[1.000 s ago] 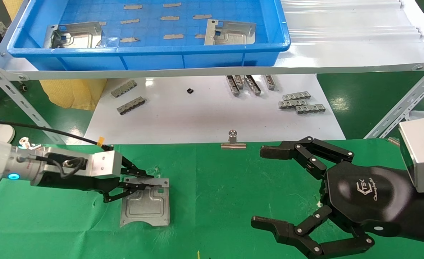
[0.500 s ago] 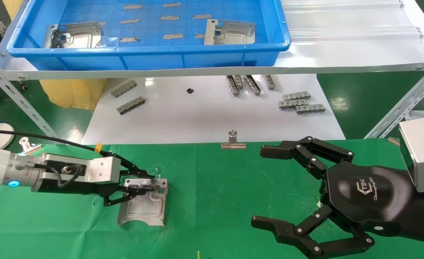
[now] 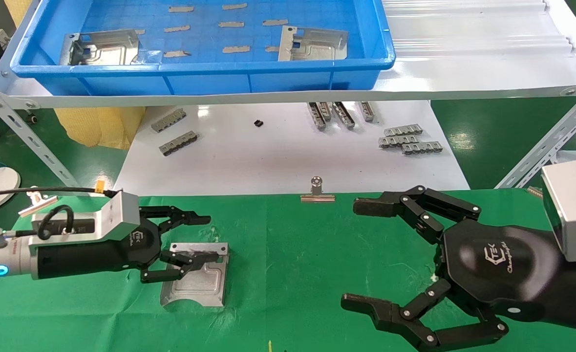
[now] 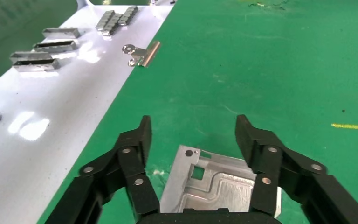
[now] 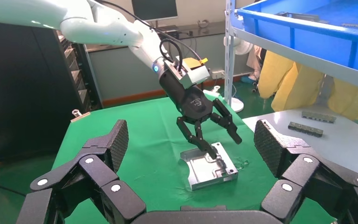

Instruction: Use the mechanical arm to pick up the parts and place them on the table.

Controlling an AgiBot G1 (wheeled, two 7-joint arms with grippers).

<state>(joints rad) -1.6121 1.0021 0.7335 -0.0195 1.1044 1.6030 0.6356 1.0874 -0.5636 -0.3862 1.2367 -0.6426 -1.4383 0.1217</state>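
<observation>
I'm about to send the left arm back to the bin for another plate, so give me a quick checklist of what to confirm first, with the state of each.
1. Left hand open: ok, its fingers are spread.
2. Plate released: ok; one finger only crosses above it in the head view.
3. Plate on the green table, lying flat: ok.
4. Plates left in the blue bin: ok, one at the left, one at the right.
5. Right hand out of the way: ok, open over the table's right side, apart from the plate.
</observation>
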